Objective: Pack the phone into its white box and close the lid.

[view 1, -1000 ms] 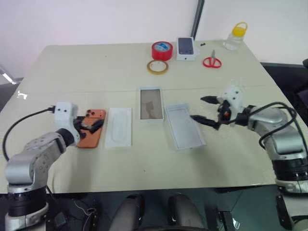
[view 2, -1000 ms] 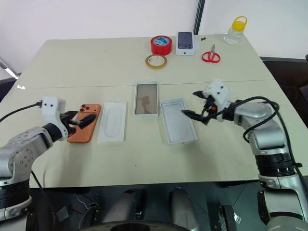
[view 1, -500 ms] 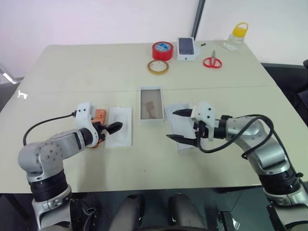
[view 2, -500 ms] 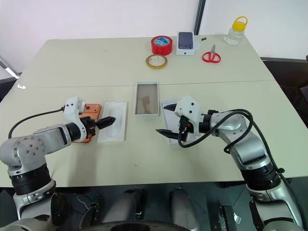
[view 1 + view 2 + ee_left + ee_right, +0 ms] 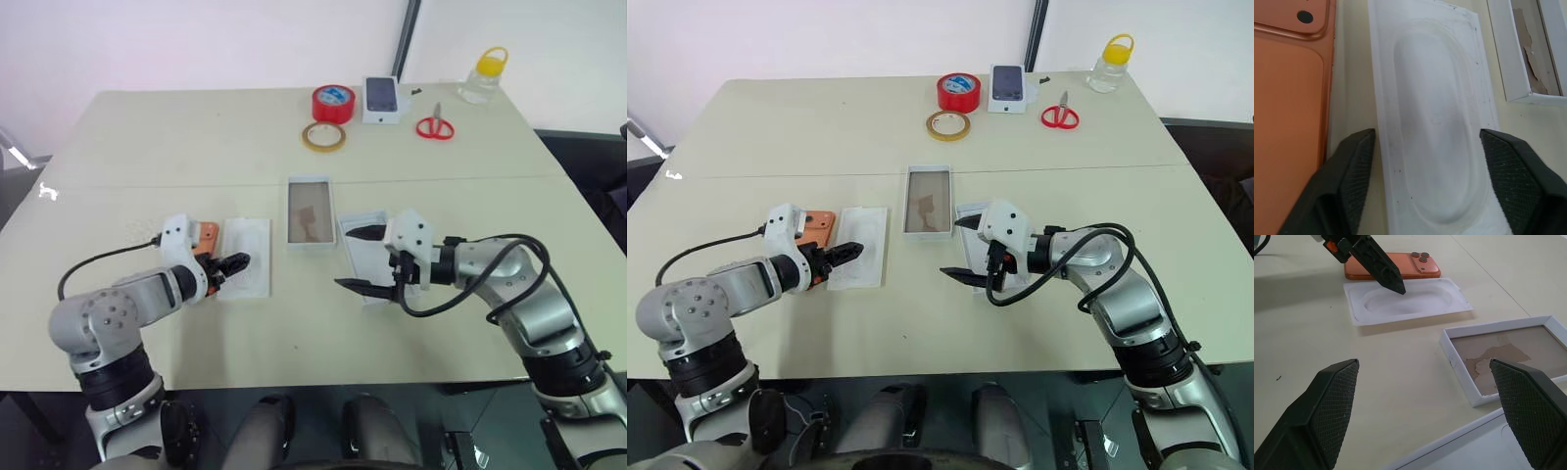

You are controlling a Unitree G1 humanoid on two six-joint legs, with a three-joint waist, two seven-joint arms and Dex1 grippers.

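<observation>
1. Phone (image 5: 1288,122) is lying flat just outside the left gripper (image 5: 1425,147), whose open, empty fingers are straddling the white insert (image 5: 1435,122) beside it.
2. Picking up appears still pending; the left gripper needs shifting over onto the phone.
3. Right gripper (image 5: 364,258) is hovering wide open and empty over the lid (image 5: 355,247), box (image 5: 309,212) just beyond.

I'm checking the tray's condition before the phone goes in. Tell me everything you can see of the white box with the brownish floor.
The white box is a shallow rectangular tray, apparently cardboard, with thin white walls. Its glossy brownish floor shows darker torn-looking patches. It lies flat and open-side up on the table, empty, between the white insert and the lid. Nothing touches it; neither gripper is on it.
</observation>
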